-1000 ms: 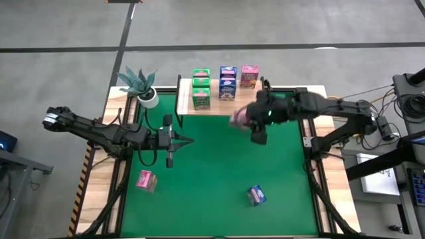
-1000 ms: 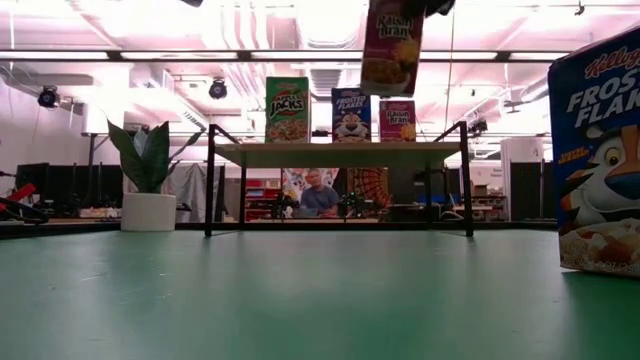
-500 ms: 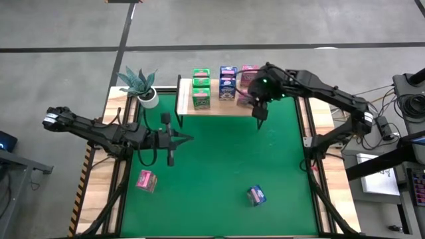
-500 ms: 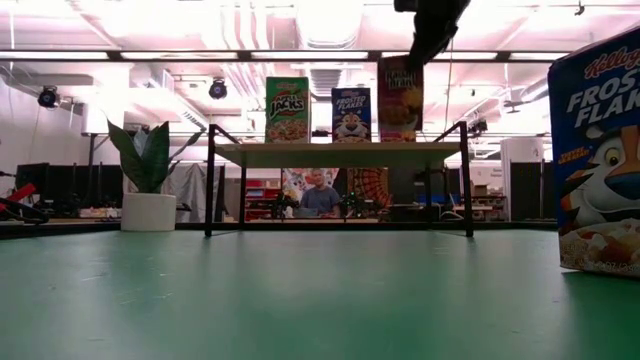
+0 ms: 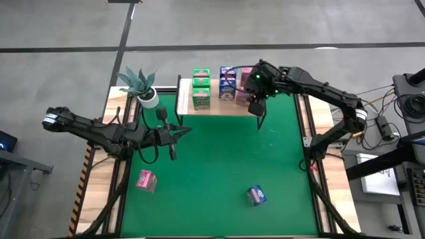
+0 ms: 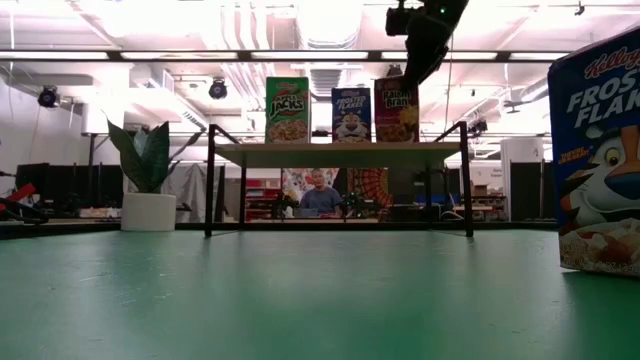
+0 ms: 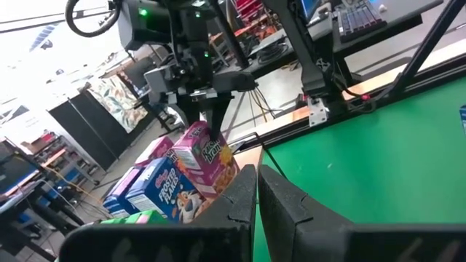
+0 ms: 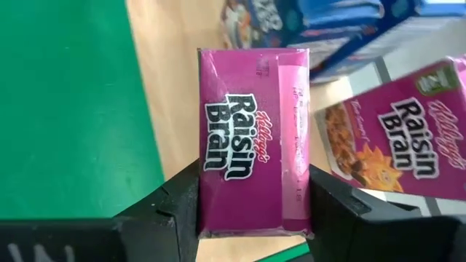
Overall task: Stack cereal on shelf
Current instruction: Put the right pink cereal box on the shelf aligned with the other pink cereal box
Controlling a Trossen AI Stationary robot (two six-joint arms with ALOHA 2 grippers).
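The right gripper [image 5: 254,93] hangs over the right end of the shelf [image 5: 222,106], its fingers [image 8: 178,207] clamped on the two long sides of a pink Raisin Bran box [image 8: 253,142]. The right wrist view reads "Kellogg's Raisin Bran" in white script along the box's top panel. Just beside it stands a second pink Raisin Bran box [image 8: 397,138] with a sun and a bowl of flakes printed on its face. Behind them, blue boxes [image 8: 320,22] are cut off by the frame edge.

In the low view the shelf's plank carries a green box [image 6: 287,110] reading "Jacks", a blue box [image 6: 350,114] reading "Frosted Flakes" with a tiger, and the pink box reading "Raisin Bran". The rows behind these are hidden in that view. The held box's base touches the plank.

A large blue box [image 6: 597,150] fills the low view's right edge, showing "Kellogg's Frost… Flak…", its lettering cut off. From above, this blue box [image 5: 256,194] lies on the green table [image 5: 219,166], well apart from a loose pink box [image 5: 146,180] near the left side.

The left gripper [image 5: 178,133] waits over the table, fingers [image 7: 240,200] closed together with nothing between them.
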